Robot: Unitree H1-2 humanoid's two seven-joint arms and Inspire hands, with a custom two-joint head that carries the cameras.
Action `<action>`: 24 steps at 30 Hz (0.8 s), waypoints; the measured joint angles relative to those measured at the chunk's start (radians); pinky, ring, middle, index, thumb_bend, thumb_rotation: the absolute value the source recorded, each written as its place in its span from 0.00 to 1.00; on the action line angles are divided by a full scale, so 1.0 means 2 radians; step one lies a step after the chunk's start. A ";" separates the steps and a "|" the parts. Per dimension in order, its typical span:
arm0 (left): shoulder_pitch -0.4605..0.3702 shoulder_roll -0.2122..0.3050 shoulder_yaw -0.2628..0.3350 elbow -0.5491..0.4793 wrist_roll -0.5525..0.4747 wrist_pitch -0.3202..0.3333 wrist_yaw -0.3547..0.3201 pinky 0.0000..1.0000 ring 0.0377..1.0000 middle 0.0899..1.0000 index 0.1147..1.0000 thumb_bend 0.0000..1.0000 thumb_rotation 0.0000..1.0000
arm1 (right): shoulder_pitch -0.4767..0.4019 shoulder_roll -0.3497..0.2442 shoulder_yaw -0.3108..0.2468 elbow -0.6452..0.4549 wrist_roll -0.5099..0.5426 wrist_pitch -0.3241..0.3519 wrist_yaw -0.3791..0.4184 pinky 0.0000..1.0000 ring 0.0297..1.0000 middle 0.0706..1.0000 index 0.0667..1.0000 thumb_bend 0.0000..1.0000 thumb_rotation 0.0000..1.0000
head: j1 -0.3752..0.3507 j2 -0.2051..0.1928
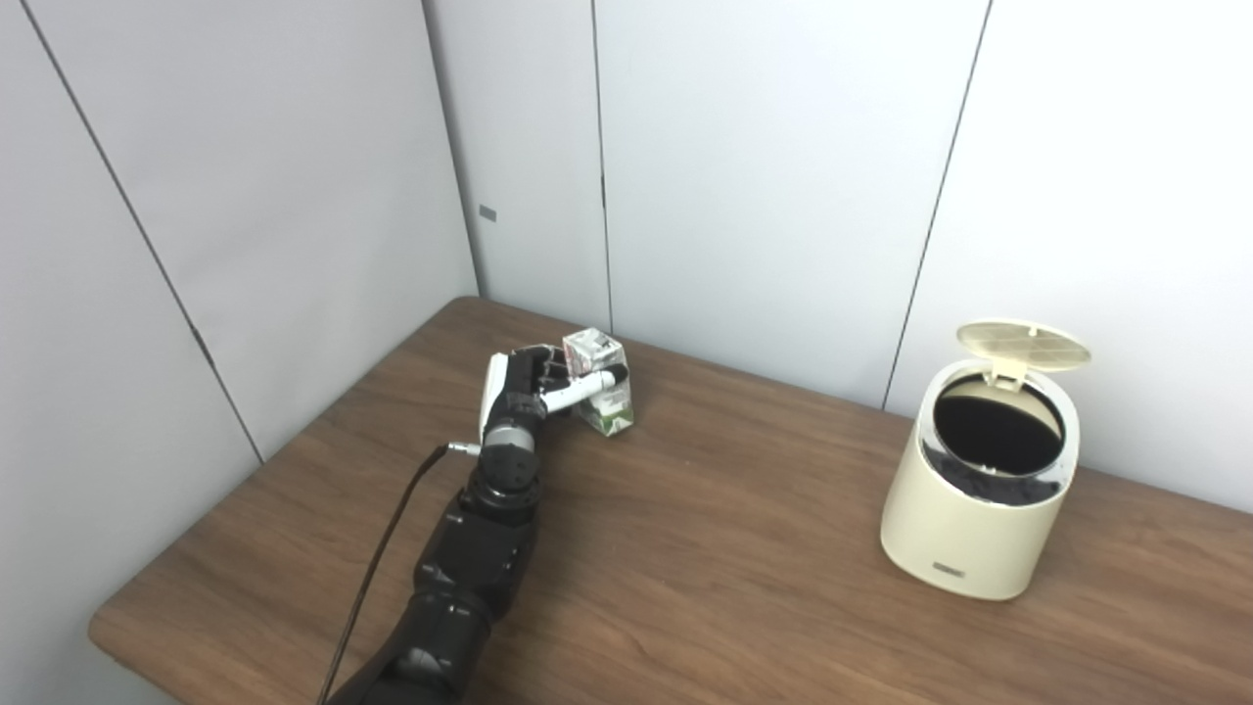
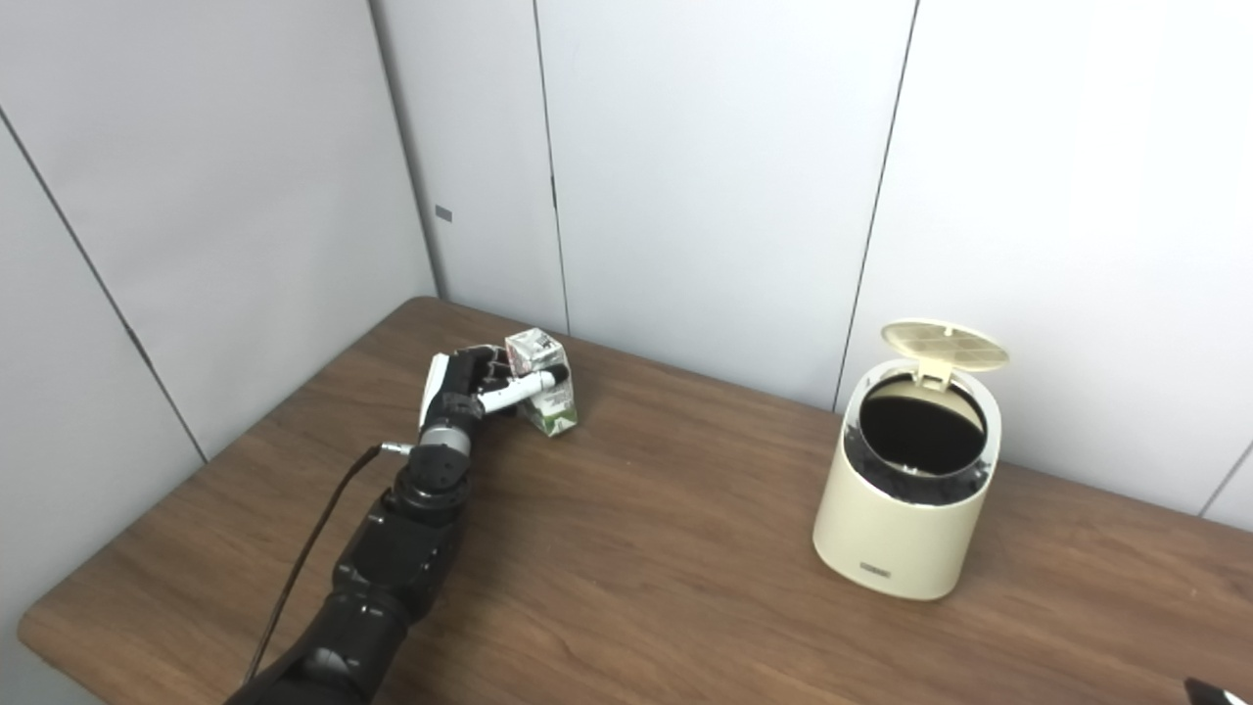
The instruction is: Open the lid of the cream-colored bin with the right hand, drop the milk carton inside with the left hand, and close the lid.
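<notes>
A small white and green milk carton [image 1: 604, 392] stands slightly tilted on the table near the back left. My left hand [image 1: 536, 387] is shut on it, with the thumb across its front face and the fingers behind it. The cream-colored bin [image 1: 979, 494] stands at the right of the table. Its round lid [image 1: 1023, 345] is flipped up at the back, showing the dark inside [image 1: 997, 423]. Of my right hand, only a small dark and white tip [image 2: 1212, 692] shows at the bottom right corner, far from the bin.
The brown wooden table [image 1: 705, 548] sits in a corner of white wall panels [image 1: 764, 176]. A black cable [image 1: 377, 558] runs along my left forearm. The table's left edge lies close to my left arm.
</notes>
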 measured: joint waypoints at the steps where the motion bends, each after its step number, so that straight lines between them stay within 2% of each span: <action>1: 0.000 -0.001 0.001 0.000 0.000 0.000 0.003 0.40 0.43 0.46 0.39 0.50 0.00 | 0.000 0.000 0.000 0.000 0.000 0.000 0.000 0.47 0.74 0.80 0.79 0.49 0.83 | 0.000 0.000; 11: 0.002 -0.004 0.007 -0.001 -0.011 -0.008 0.004 0.37 0.42 0.46 0.39 0.50 0.00 | -0.003 0.000 0.007 -0.003 -0.013 0.008 -0.002 0.47 0.74 0.81 0.80 0.47 0.86 | -0.011 -0.006; 15: 0.025 -0.005 -0.001 -0.029 -0.004 -0.035 0.009 0.38 0.43 0.45 0.39 0.50 0.00 | -0.006 0.006 0.014 -0.003 -0.026 0.010 -0.009 0.47 0.74 0.81 0.80 0.42 0.84 | -0.035 -0.009; 17: 0.045 -0.011 -0.009 -0.057 0.011 -0.044 0.015 0.40 0.45 0.42 0.41 0.50 0.00 | -0.008 0.012 0.017 -0.003 -0.031 0.013 -0.013 0.54 0.78 0.83 0.82 0.33 0.79 | -0.059 -0.006; 18: 0.056 -0.016 -0.012 -0.074 0.018 -0.047 0.019 0.40 0.45 0.42 0.41 0.50 0.00 | -0.009 0.015 0.019 -0.002 -0.033 0.014 -0.016 0.59 0.80 0.84 0.83 0.29 0.74 | -0.059 -0.006; 19: 0.065 -0.021 -0.013 -0.089 0.022 -0.047 0.022 0.39 0.45 0.42 0.41 0.50 0.00 | -0.010 0.017 0.021 -0.002 -0.033 0.016 -0.017 0.64 0.82 0.85 0.85 0.25 0.69 | -0.076 -0.002; 20: 0.074 -0.026 -0.014 -0.104 0.024 -0.047 0.022 0.40 0.45 0.42 0.41 0.50 0.00 | -0.012 0.020 0.024 -0.003 -0.034 0.018 -0.018 0.67 0.84 0.86 0.86 0.23 0.66 | -0.098 0.001; 22: 0.090 -0.035 -0.010 -0.138 0.022 -0.042 0.022 0.39 0.45 0.43 0.40 0.50 0.00 | -0.013 0.025 0.030 -0.006 -0.036 0.024 -0.018 0.71 0.85 0.87 0.87 0.20 0.57 | -0.098 0.002; 24: 0.099 -0.039 -0.004 -0.181 0.019 -0.027 0.018 0.39 0.46 0.45 0.39 0.50 0.00 | -0.013 0.032 0.038 -0.018 -0.048 0.043 -0.018 0.73 0.84 0.87 0.87 0.18 0.42 | -0.138 0.005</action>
